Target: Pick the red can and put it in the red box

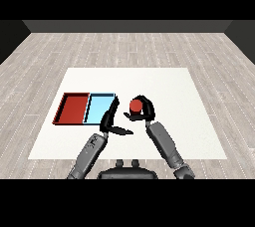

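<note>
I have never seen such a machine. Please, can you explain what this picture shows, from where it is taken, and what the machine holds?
It is a humanoid robot at a white table. The one picture looks down from its head, so both grey forearms come in from below. The right hand curls round a red can. The left hand holds nothing; its fingers are straight, beside the blue tray. A red tray lies against the blue one, farther left. The can should go into the red tray.

A flat white rectangular bench stands on a grey wood-plank floor. On its left part lie a shallow red rectangular tray and a shallow light blue rectangular tray, side by side and touching, the red one further left.
</note>
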Tool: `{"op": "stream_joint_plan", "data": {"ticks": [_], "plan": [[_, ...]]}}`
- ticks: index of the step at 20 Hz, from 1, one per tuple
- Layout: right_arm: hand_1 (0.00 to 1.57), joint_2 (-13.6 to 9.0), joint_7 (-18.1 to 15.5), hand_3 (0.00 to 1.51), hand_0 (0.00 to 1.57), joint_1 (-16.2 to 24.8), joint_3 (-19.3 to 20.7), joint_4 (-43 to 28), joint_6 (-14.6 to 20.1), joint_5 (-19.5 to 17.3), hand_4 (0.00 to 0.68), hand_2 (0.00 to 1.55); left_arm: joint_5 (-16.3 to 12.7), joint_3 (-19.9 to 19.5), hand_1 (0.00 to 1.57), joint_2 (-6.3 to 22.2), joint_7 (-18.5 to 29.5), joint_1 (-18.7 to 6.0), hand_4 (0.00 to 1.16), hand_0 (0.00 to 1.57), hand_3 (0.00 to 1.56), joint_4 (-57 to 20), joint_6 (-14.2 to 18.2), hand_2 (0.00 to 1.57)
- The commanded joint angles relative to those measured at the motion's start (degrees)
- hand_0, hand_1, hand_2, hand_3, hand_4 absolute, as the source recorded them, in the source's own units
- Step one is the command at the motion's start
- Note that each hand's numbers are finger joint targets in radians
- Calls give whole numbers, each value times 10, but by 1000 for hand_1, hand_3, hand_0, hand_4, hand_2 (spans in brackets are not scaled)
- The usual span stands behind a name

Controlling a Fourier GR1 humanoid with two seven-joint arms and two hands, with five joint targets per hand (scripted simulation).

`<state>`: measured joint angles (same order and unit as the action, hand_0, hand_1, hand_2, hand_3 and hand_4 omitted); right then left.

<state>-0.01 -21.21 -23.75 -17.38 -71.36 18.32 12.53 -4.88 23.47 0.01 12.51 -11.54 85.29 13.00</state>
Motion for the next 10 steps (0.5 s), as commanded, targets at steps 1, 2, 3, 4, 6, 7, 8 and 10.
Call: {"op": "stream_joint_plan", "data": {"ticks": [1,2,3,4,6,7,8,10], "plan": [[1384,0,-7,1402,1384,-42,-11,29,5,20,619,1410,-8,38,0,0,-11,-16,0,0,0,-15,33,0],[1387,0,-1,1396,1387,-5,-38,-14,17,22,611,1407,-11,-11,0,0,11,-18,0,0,0,-31,-6,0],[1392,-14,63,1400,1392,12,-21,-87,-5,-15,615,1409,-20,1,0,0,-9,-36,0,0,0,-34,1,0],[1398,0,-17,1401,1398,-3,-68,-6,42,30,615,1415,7,38,0,0,8,-9,0,0,0,-31,31,0],[1406,0,3,1409,1406,-26,-58,-11,27,25,618,1431,16,13,0,0,-35,-7,0,0,0,11,7,0],[1410,0,15,1406,1410,-45,-50,-3,46,41,613,1432,-29,43,0,0,28,-83,0,0,0,-107,65,0],[1413,0,29,1405,1413,18,-53,-61,7,0,617,1432,-50,31,0,0,43,-90,0,0,0,-135,46,0],[1419,0,44,1397,1419,19,-88,-93,42,2,629,1430,-28,37,0,0,-3,-93,0,0,0,-104,65,0]]}}
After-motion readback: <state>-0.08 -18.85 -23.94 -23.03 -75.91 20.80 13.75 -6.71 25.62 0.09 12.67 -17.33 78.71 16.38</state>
